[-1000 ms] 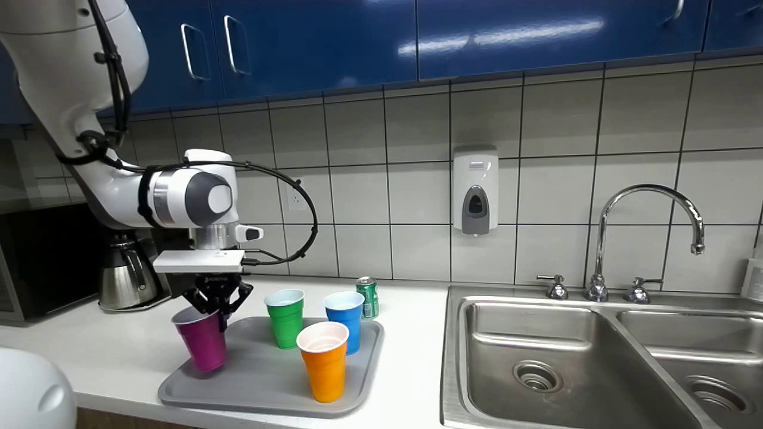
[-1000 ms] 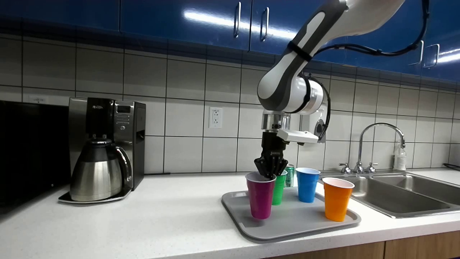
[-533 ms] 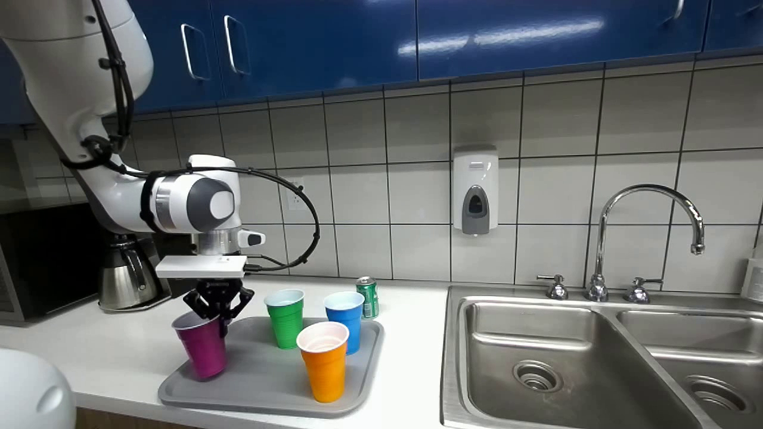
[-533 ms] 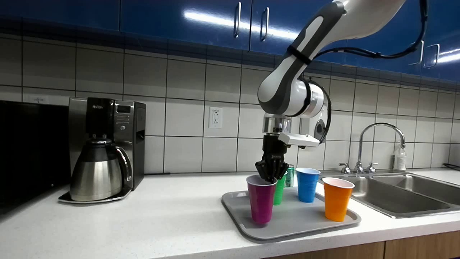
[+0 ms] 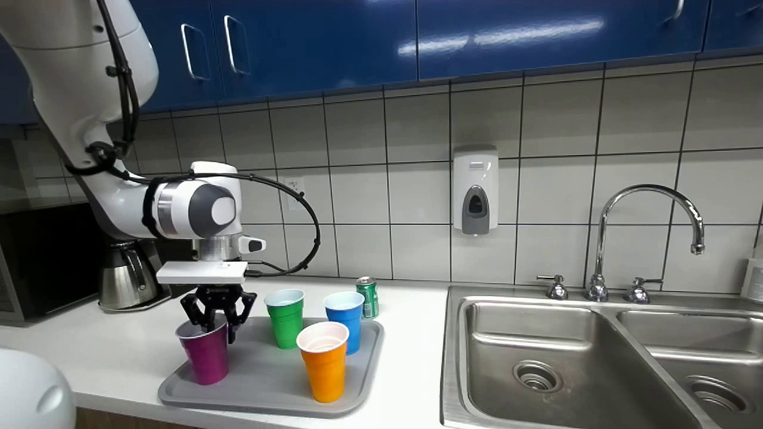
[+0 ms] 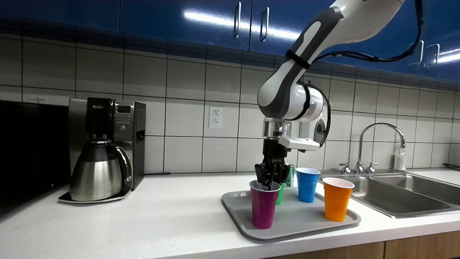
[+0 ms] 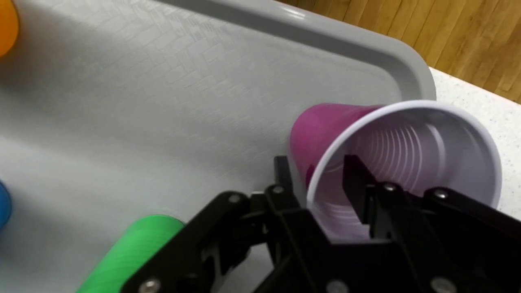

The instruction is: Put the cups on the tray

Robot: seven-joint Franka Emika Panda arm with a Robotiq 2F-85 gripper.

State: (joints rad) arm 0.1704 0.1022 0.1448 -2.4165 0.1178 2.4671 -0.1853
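Observation:
The purple cup [image 5: 206, 360] stands on the left part of the grey tray [image 5: 262, 393] in an exterior view; both also show in an exterior view at the cup [image 6: 264, 210] and the tray [image 6: 291, 225]. My gripper [image 7: 318, 177] is open around the near wall of the purple cup [image 7: 315, 126]. One finger is inside the cup, the other outside, with gaps to the wall. The green cup [image 5: 286, 325], blue cup [image 5: 353, 325] and orange cup [image 5: 326, 372] stand on the tray. In an exterior view the purple cup partly hides the green cup [image 6: 280, 196].
A green can [image 5: 368, 298] stands behind the tray near the blue cup. A coffee maker with steel pot [image 6: 97, 172] stands at the back left. The steel sink [image 5: 536, 345] lies right of the tray. The tray is near the counter's front edge [image 6: 305, 248].
My gripper has moved down with the purple cup, which now rests lower, on the tray. The fingers have opened from the cup's wall. The other cups have not moved.

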